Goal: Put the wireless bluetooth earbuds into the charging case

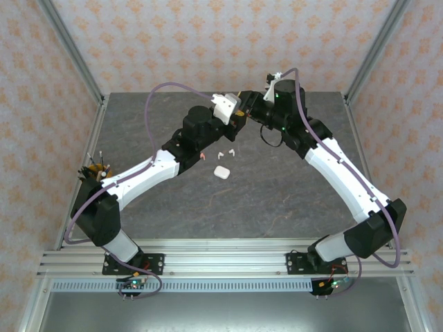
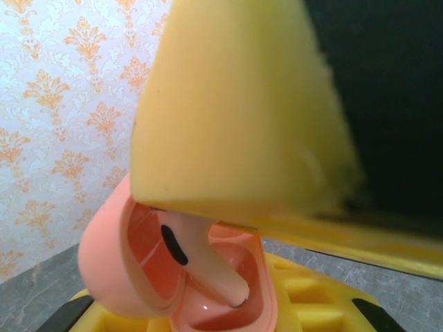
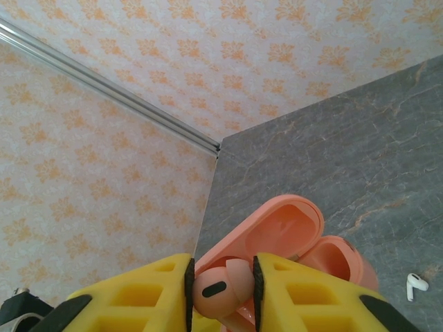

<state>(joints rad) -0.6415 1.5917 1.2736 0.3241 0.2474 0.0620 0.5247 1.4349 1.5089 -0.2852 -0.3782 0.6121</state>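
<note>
Top view, surroundings: a closed white case [image 1: 221,172] and loose white earbuds [image 1: 223,153] lie on the table [image 1: 297,200], at 6 o'clock from the left gripper [image 1: 238,115] and right gripper [image 1: 248,111], which are tip to tip.
Left wrist, hold: the left gripper is clamped on the open coral case [image 2: 111,266], with the coral earbud [image 2: 208,259] stem-down inside.
Left wrist, obstruction: a yellow finger [image 2: 235,111] coming from 12 o'clock hides the earbud's top.
Right wrist, hold: the right gripper pinches the coral earbud; the coral case is at 1 o'clock.
Right wrist, cut off: the earbud's stem is out of frame.
</note>
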